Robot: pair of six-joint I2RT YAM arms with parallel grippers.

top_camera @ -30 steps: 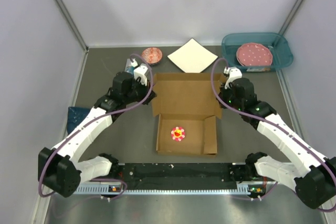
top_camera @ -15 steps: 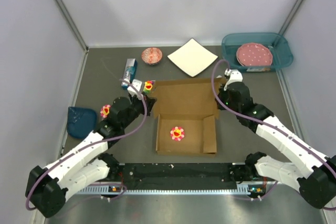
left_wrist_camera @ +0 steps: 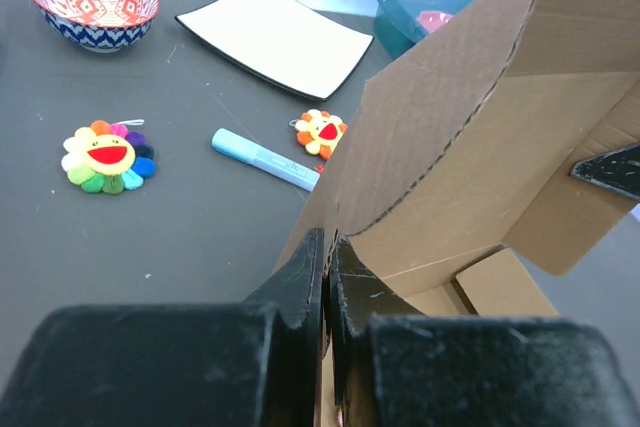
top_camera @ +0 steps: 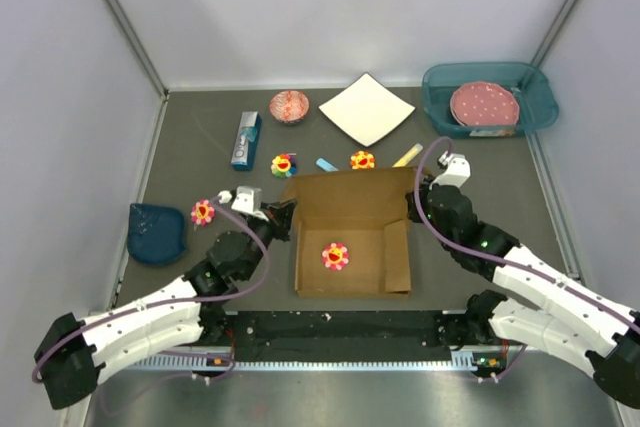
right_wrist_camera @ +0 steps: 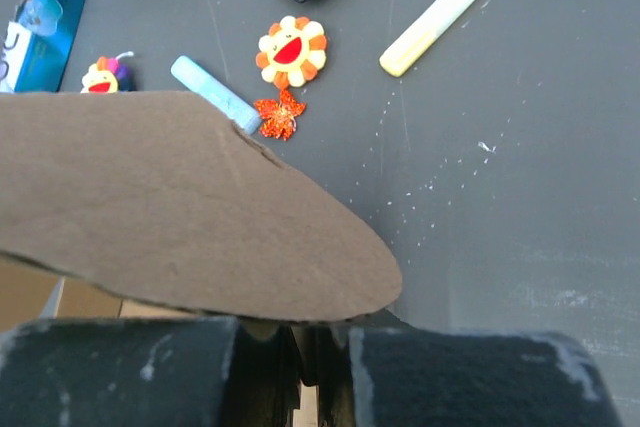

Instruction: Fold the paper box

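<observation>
Under paper box (top_camera: 350, 202), dark table (top_camera: 180, 167) (walled).

Flap of the brown cardboard paper box (right_wrist_camera: 180, 197) in the tight black right gripper (right_wrist_camera: 308, 347), orange flower toy (right_wrist_camera: 291, 51) and pale yellow stick (right_wrist_camera: 440, 15) beyond.

Dark grey tabletop (top_camera: 200, 152), pale lilac walls (top_camera: 350, 17)

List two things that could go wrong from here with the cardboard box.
1. The left fingers and right fingers each pinch only a thin edge of the box lid; it may slip free or tear along the perforated crease.
2. A flower toy lies inside the tray; closing the lid would likely trap it.
</observation>
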